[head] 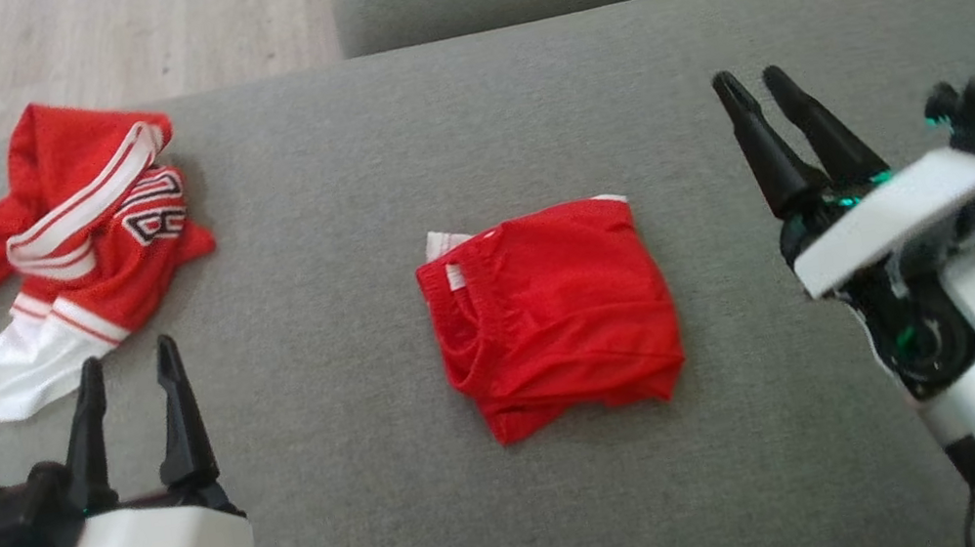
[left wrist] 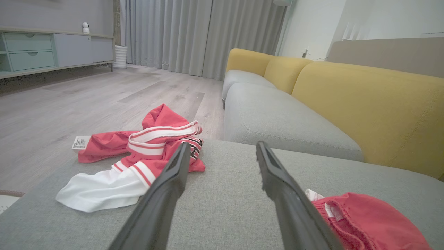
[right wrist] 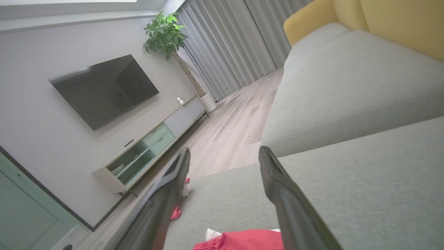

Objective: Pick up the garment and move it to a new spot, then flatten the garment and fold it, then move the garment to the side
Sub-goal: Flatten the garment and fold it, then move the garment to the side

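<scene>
A folded red garment (head: 554, 314) with a white label lies in the middle of the grey cushion (head: 462, 119); its edge shows in the left wrist view (left wrist: 371, 222) and in the right wrist view (right wrist: 248, 240). My left gripper (head: 128, 365) hovers open at the lower left, well clear of it, with nothing between its fingers (left wrist: 163, 194). At the right, my right gripper (head: 754, 84) is raised and stands open and empty, its fingers (right wrist: 284, 205) apart from the garment.
A crumpled red and white jersey (head: 72, 249) lies at the cushion's far left corner, partly over the edge (left wrist: 138, 156). A grey and yellow sofa (left wrist: 312, 104) stands beyond. Wooden floor (head: 63, 47) lies to the left.
</scene>
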